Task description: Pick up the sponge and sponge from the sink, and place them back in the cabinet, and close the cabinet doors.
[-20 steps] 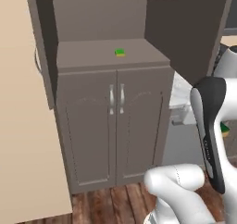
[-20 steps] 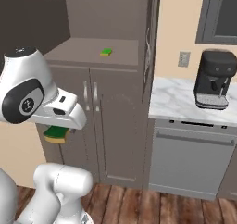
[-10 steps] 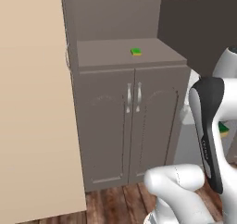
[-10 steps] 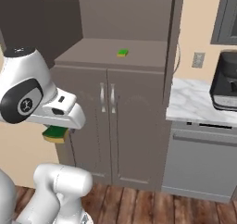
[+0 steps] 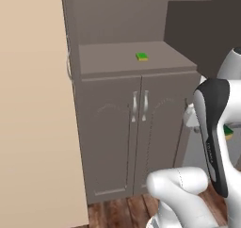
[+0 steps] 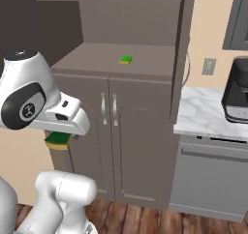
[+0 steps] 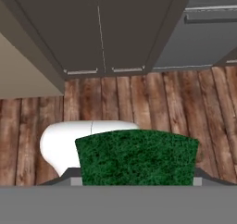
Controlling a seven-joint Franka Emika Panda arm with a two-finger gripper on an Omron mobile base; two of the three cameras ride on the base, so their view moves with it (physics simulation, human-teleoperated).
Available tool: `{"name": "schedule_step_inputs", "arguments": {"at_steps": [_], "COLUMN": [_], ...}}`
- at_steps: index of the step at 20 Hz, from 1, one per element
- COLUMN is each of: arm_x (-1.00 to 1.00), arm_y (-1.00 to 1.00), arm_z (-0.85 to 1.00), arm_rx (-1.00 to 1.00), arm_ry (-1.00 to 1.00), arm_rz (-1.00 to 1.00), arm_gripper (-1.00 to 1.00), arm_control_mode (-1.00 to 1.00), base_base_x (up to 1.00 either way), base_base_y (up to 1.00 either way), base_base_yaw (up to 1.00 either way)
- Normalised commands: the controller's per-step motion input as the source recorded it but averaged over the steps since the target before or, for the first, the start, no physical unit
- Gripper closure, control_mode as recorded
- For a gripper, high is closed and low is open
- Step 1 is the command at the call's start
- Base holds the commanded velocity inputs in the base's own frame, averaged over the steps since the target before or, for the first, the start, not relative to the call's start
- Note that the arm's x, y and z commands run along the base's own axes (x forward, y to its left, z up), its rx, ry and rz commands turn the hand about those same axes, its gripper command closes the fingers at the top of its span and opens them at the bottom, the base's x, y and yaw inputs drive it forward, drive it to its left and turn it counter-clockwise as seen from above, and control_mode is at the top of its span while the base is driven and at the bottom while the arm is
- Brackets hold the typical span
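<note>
I face the cabinet (image 5: 136, 104), a tall grey-brown unit with its upper section standing open and its lower pair of arched-panel doors (image 6: 121, 146) closed, their silver handles (image 5: 140, 106) side by side at the middle seam. One sponge (image 5: 141, 56) lies flat on the open shelf above those doors, green side up, toward the right half of the shelf as seen from my left base camera; from my right base camera the same sponge (image 6: 126, 60) sits near the shelf's middle. My gripper (image 6: 58, 143) hangs low in front of the cabinet, below my white wrist, and my fingers are clamped on the second sponge (image 7: 137, 157). In my hand view its rough dark green face spreads wide across the bottom, between my fingertips. From the right base camera I see that held sponge (image 6: 58, 140) as a green slab over a yellow layer under my hand, and from the left a small green and yellow corner (image 5: 228, 131) peeks out behind my forearm. Below me lies a wooden plank floor (image 7: 139, 102). To the cabinet's right stand a marble counter (image 6: 208, 119), a black coffee machine (image 6: 236, 95) and a grey dishwasher front (image 6: 213, 180).
</note>
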Motion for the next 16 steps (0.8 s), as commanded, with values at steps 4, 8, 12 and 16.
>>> {"name": "schedule_step_inputs", "arguments": {"at_steps": [4,8,12,16], "arm_x": [0.00,0.00,0.00,0.00], "arm_y": [0.00,0.00,0.00,0.00], "arm_z": [0.00,0.00,0.00,0.00], "arm_rx": [0.00,0.00,0.00,0.00], "arm_ry": [0.00,0.00,0.00,0.00], "arm_rz": [0.00,0.00,0.00,0.00], "arm_gripper": [1.00,1.00,1.00,1.00], "arm_control_mode": [1.00,1.00,1.00,1.00], "base_base_x": [0.47,0.46,0.44,0.32], "base_base_y": [-0.04,-0.07,-0.19,-0.21], "base_base_yaw": [0.00,0.00,0.00,0.00]}}
